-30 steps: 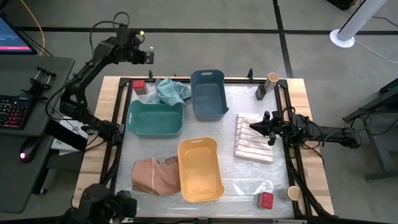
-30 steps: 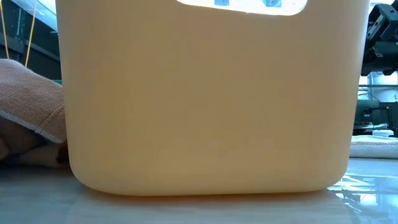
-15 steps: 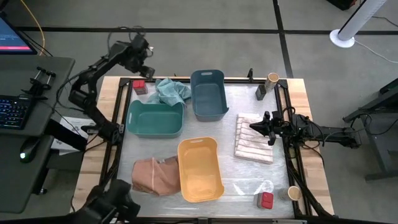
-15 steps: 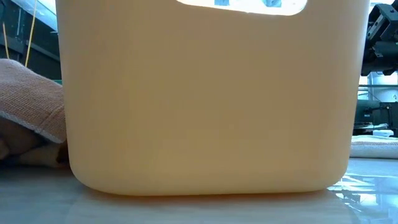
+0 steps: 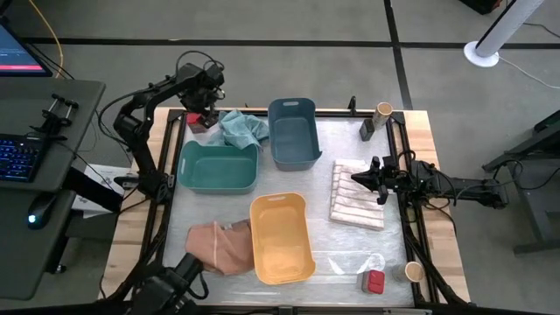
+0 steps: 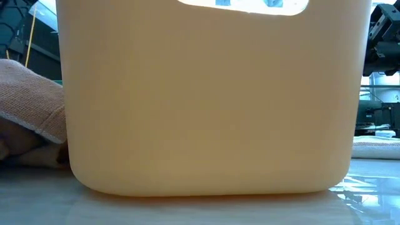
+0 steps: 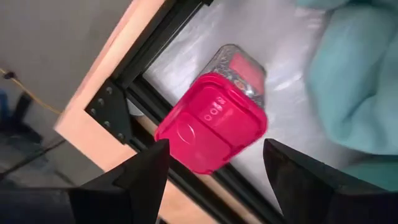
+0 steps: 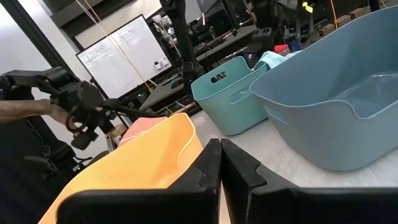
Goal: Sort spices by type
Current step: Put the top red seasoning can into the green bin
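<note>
Left gripper (image 7: 211, 168) hovers spread over the red box (image 7: 214, 121) at the table's eleven o'clock corner, beside the teal cloth (image 5: 242, 128); next comes lowering and pinching. Right gripper (image 8: 220, 163), pressed together, waits at three o'clock.

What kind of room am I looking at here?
Probably a robotics lab or workshop: two robot arms are mounted at a framed work table, a whiteboard stands behind it, and a desk with a keyboard sits alongside.
</note>
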Controlling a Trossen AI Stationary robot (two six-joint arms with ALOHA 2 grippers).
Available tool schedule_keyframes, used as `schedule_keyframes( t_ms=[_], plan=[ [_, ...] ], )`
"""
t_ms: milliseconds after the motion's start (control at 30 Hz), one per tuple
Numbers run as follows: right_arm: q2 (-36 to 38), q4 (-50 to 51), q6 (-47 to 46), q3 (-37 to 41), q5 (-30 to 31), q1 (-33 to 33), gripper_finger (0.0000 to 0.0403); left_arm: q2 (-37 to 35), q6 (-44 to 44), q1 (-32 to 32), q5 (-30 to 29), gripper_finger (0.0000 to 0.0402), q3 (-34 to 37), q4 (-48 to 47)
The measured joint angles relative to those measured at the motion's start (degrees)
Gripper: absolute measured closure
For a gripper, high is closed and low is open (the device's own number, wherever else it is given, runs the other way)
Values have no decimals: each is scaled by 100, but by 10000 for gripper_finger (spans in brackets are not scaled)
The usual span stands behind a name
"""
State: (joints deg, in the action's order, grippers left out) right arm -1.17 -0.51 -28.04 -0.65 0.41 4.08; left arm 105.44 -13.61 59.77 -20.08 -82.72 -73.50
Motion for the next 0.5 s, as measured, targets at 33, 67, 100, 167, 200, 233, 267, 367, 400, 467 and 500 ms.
schedule_keyframes(
  t_ms=[33, 67, 100, 167, 200, 233, 267, 367, 400, 467, 500],
  plan=[
    [0, 0, 1, -1, 1, 0, 402, 42, -85, 2, -51, 155, 0, -8],
    [0, 0, -1, 1, 1, 0, 402, 71, -169, 2, -85, 155, 0, -19],
    [0, 0, -1, 1, 1, 0, 402, 87, -233, 2, -111, 155, 0, -27],
    [0, 0, 1, 1, 1, 1, 402, 118, -440, 7, -120, 155, 0, -25],
    [1, 0, 0, 0, 0, 0, 402, 123, -582, 7, -119, 155, 0, -19],
    [0, 0, 0, -1, 1, 1, 402, 123, -737, 7, -120, 155, 0, -4],
    [0, 0, -1, 1, 0, 2, 402, 121, -884, 7, -122, 155, 0, 12],
    [0, 0, -1, -1, 1, 0, 402, 121, -1125, 7, -117, 155, 0, 16],
    [2, 0, -1, 1, 1, 2, 402, 121, -1165, 7, -98, 156, 0, 30],
    [0, 0, -1, 1, 1, 0, 402, 121, -1243, 7, 66, 156, 0, 69],
    [0, 0, -1, 1, 1, 0, 402, 121, -1288, 7, 151, 156, 0, 75]
  ],
)
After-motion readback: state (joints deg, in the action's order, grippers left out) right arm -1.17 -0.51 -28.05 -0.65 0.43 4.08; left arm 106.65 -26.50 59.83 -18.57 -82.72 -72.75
